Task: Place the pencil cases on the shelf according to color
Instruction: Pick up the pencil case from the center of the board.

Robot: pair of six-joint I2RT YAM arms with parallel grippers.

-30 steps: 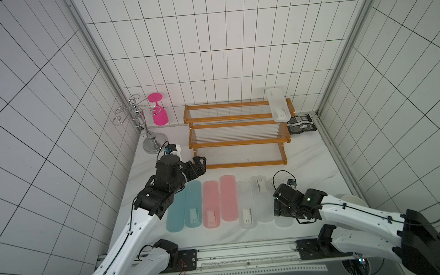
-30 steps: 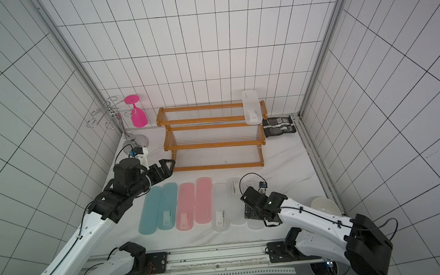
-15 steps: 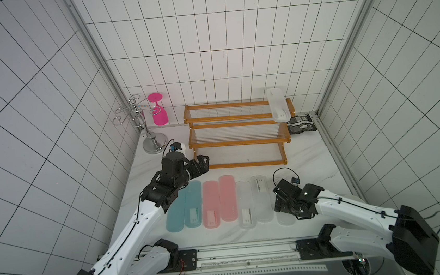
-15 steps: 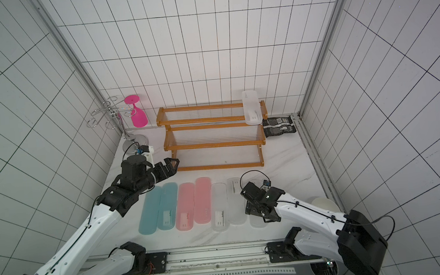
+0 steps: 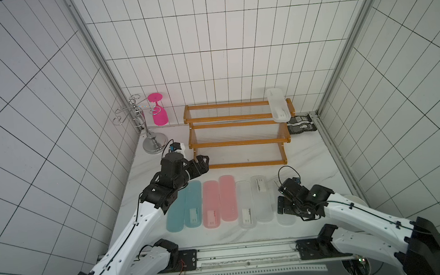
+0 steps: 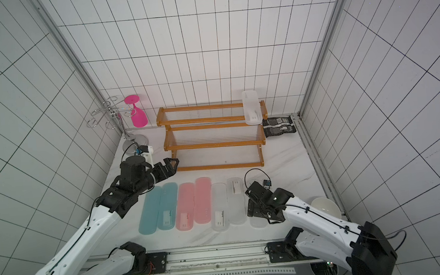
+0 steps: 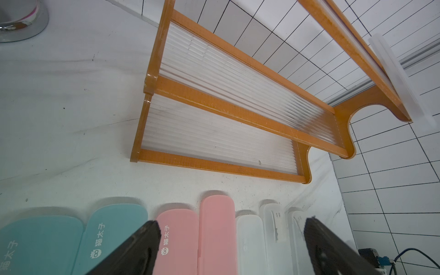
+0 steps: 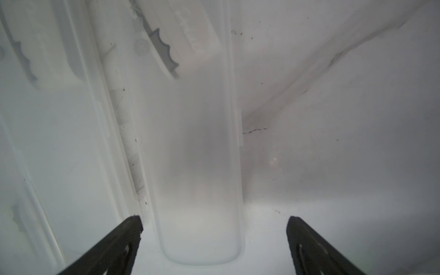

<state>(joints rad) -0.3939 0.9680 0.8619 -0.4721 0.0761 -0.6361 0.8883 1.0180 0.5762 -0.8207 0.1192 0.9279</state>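
Your rightmost clear case lies flat on the worktop. It ends a row with two teal cases, two pink cases and two more frosted ones. An eighth case, clear, already sits across the shelf on its top tier. Over the last second no case has moved and both arms barely shifted, so only one is placed. Your right tool straddles the rightmost case, fingers apart, not gripping. Your left tool, spread and empty, hovers near the shelf's front corner.
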